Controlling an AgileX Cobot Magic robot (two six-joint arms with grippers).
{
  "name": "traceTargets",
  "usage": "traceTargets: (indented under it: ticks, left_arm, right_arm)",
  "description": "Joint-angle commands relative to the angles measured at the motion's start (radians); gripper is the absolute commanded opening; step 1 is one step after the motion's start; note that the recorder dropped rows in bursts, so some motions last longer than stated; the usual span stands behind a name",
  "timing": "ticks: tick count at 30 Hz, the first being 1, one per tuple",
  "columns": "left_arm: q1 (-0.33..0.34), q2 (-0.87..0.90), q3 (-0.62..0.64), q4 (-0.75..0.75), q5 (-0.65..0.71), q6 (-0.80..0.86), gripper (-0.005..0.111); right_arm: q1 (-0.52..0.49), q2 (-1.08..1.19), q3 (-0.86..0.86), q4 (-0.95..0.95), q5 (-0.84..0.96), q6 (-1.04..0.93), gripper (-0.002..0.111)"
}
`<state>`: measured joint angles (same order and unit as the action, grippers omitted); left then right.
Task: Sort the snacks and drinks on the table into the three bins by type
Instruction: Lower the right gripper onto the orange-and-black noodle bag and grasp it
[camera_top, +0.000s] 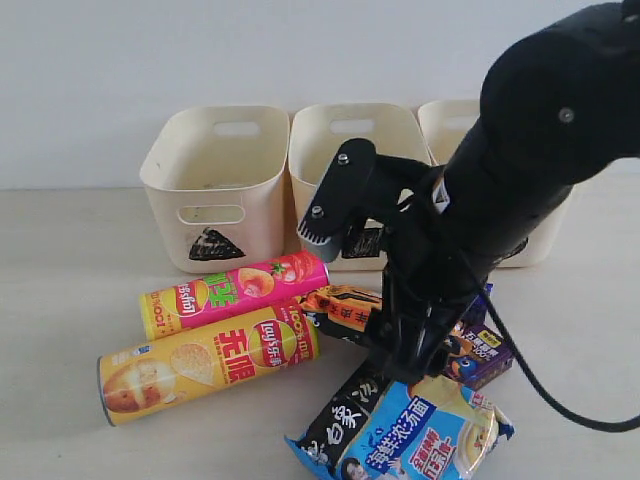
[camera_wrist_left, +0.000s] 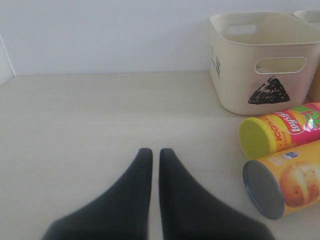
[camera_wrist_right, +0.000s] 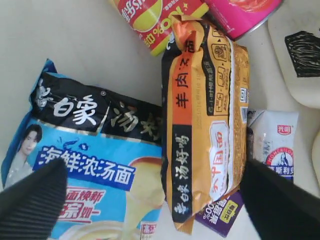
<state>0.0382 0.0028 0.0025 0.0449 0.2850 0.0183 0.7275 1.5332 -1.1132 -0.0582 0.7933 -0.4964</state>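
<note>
The right pincer (camera_wrist_right: 157, 200) hangs spread wide over the orange-black packet (camera_wrist_right: 205, 115); the left pincer (camera_wrist_left: 155, 160) is closed above the worktop (camera_wrist_left: 75, 115).

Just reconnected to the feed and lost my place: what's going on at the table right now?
The right hand is open and straddles the orange-black packet from above; nothing is gripped yet. The left hand is shut, holds nothing, and sits over bare table off to the side of the triangle bin. The pink tube, yellow tube, blue-black packet, white carton and purple carton lie on the table too.
</note>
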Motion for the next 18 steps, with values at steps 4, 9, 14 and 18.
traceTargets:
  ticks: [4,9,14,18]
  left_arm:
    - [-0.001,-0.003,-0.003,-0.004,-0.007,0.001,0.004]
    - [-0.001,-0.003,-0.003,-0.004,-0.007,0.001,0.004]
    - [-0.001,-0.003,-0.003,-0.004,-0.007,0.001,0.004]
    - [-0.001,-0.003,-0.003,-0.004,-0.008,0.001,0.004]
  right_arm:
    - [0.003,0.072,-0.006,-0.01,-0.112,0.027,0.1]
    - [0.003,0.126,-0.006,-0.063,-0.213,0.055,0.1]
    - [0.003,0.166,-0.006,-0.091,-0.277,0.054,0.1]
    - [0.003,0.186,-0.006,-0.152,-0.293,0.069,0.1]
